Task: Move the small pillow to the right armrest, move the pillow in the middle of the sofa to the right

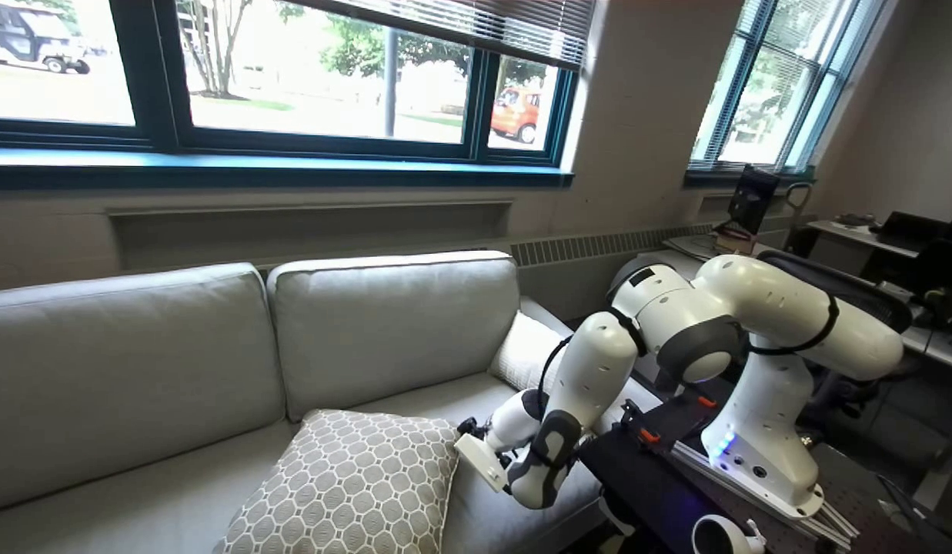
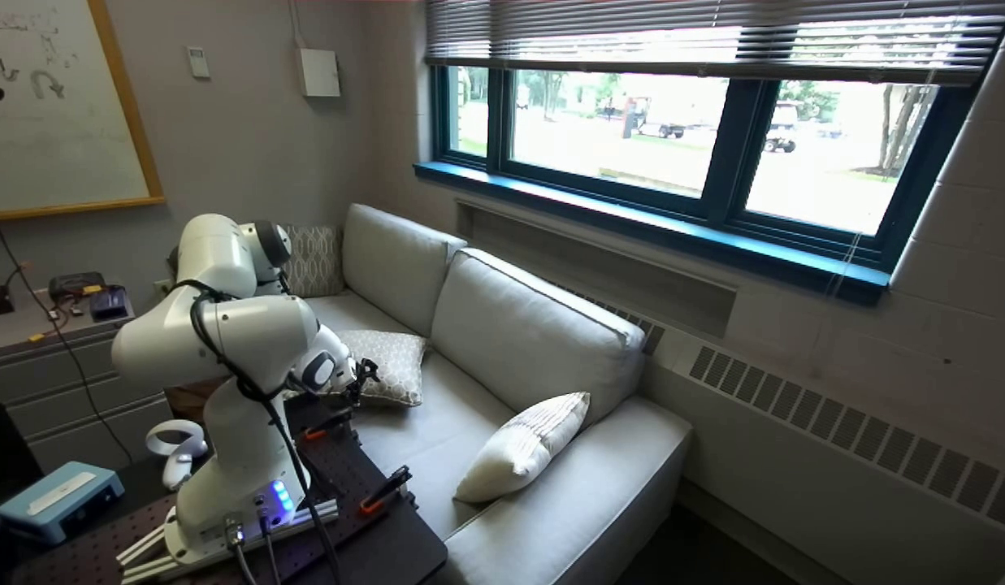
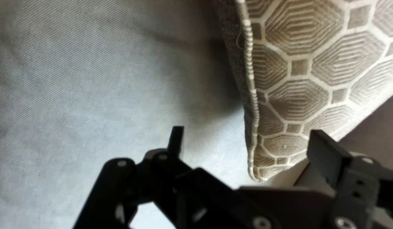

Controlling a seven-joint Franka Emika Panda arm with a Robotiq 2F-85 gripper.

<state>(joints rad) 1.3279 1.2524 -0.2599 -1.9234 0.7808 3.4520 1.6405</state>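
Left end of the sofa (image 2: 396,260), beyond and left of the fingers (image 3: 326,159): a far patterned pillow (image 2: 314,264), stood on edge, partly behind the robot arm (image 2: 250,329). Read it as not a target.

Middle pillow (image 1: 360,485) was next, just left of the fingers in an exterior view. Lay roughly flat on the seat (image 1: 460,400), lattice side up, well apart from the right end, so step two looked undone.

Gripper (image 3: 247,133) was empty at that pillow's corner: fingers spread wide, nothing pinched. In the wrist view, one finger sat over bare seat fabric, the corner showed in the gap, the other finger overlapped the corner's edge. Couldn't tell if anything touched. My guess on why: pillow was too broad to span, corner looked thin enough to bite. Risk: a shallow bite slipping off the piping, or catching seat fabric.

Small pillow (image 2: 526,451) was well right of the fingers, tilted, looked to lean on the inner side of the right armrest (image 2: 599,487), one edge near the back cushion (image 2: 543,333). Armrest presumably propped it. Step one looked done.

Furthest right of the fingers: arm base (image 1: 760,454) on a dark table (image 1: 637,485) beside the sofa, likely so reach covered both seat middle and armrest.
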